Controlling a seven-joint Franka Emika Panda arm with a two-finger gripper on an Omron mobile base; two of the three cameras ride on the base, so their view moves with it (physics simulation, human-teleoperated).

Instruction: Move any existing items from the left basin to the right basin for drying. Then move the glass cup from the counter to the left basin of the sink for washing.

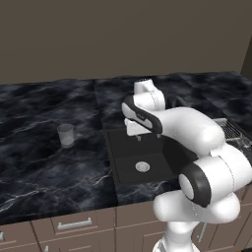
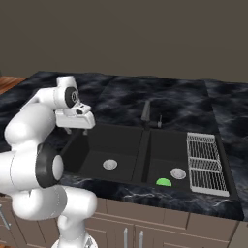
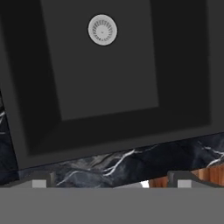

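Black marble counter (image 1: 49, 162) runs under a plain brown wall, with the two-basin sink (image 2: 143, 150) sunk into it. On that worktop the glass cup (image 1: 66, 135) stands upright, well apart from the sink's near edge, on the side away from the wire rack (image 2: 207, 163). The green lump (image 2: 163, 182) already lies in the right basin (image 2: 167, 150), just beside its silver drain, so the first half of the job looks done and the cup is what remains. The left basin (image 2: 104, 145) holds nothing but its drain (image 2: 110, 164).

The gripper (image 3: 111, 183) hangs high above the left basin, about midway between its sides, pointing down; in the hand view its two tips stand wide apart with counter edge between them and nothing held. The cup sits off to the arm's left, across open counter, at a lower level than the hand.

The main risk, as I judge it, is the approach: a low sideways sweep could knock the light tumbler over or push it along the glossy stone. Smooth glass could also slip from a shallow pinch while being carried over the basin edge.
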